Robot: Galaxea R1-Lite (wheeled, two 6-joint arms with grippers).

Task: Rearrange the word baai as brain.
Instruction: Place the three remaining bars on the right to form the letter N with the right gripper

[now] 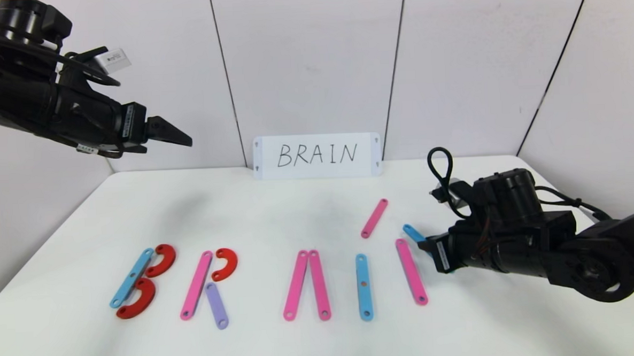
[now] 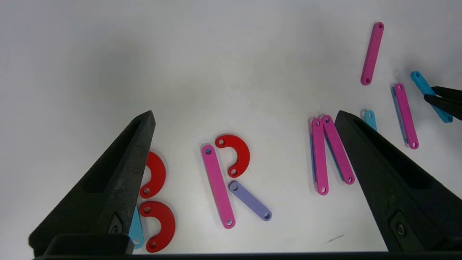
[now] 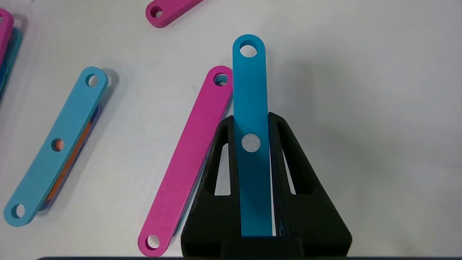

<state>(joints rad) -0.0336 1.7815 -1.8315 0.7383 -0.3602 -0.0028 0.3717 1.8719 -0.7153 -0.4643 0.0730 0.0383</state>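
**Kid:** What is that right in front of your right hand?

**Me:** My right gripper (image 3: 255, 144). Its fingers are pinching a blue bar (image 3: 251, 108) by its long edges. The bar's far end, the one with the hole, pokes out past my fingertips. I think it is lifted a little off the counter (image 1: 307, 210), but I cannot be sure.

**Kid:** Where does it go?

**Me:** Look at the word (image 1: 268, 279). It lies in a row on the counter in front of the card (image 1: 317, 155). B, R, A and I look done. The last letter, N, only has one pink bar (image 1: 411, 271) lying down, just beside my blue one. Another pink bar (image 1: 374, 218) waits a bit further back.

**Kid:** So the blue one is for the N?

**Me:** I think so. To do it well I should go slowly and low. I should turn the bar so it slants, then lay it flat with one end touching the pink bar.

**Kid:** What could go wrong?

**Me:** I might bump the pink bar and push it crooked. So I let go only when the blue bar lies flat, and then lift straight up.

**Kid:** And your other hand?

**Me:** My left gripper (image 1: 169, 133) hangs high over the left side, fingers spread wide, holding nothing.
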